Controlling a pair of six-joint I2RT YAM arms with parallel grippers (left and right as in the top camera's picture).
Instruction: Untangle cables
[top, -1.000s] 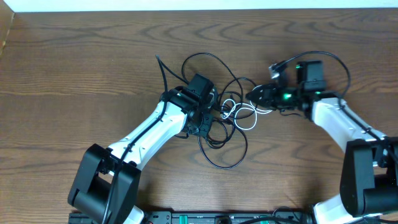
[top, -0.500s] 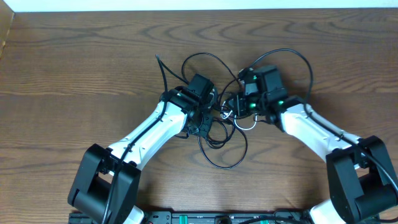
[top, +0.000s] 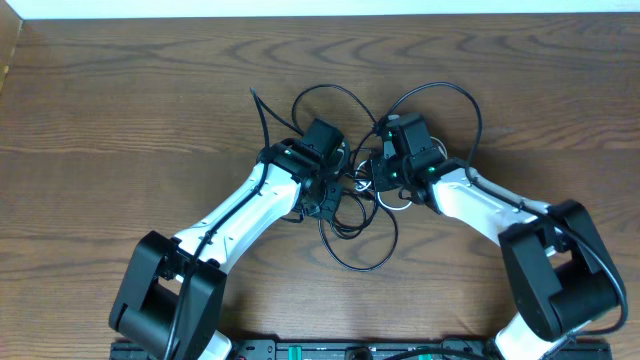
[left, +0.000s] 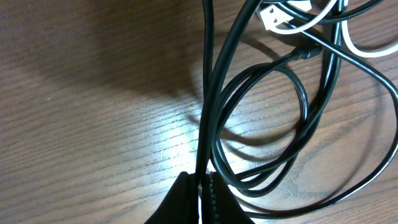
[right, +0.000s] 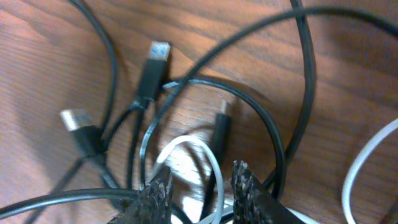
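Cables knotted mid-worktop. Left gripper jaws clamped on black cable. Right gripper jaws narrow over white cable, grip unclear. Step: securing a second strand. Next, probably: draw strands apart gently.

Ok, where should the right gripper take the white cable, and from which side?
Take the white cable at the top arc of its small loop, lying just ahead of the open right gripper. Come straight down from above, fingers straddling the strand: there it looks least crossed by black strands, though a black plug lies close beside it.
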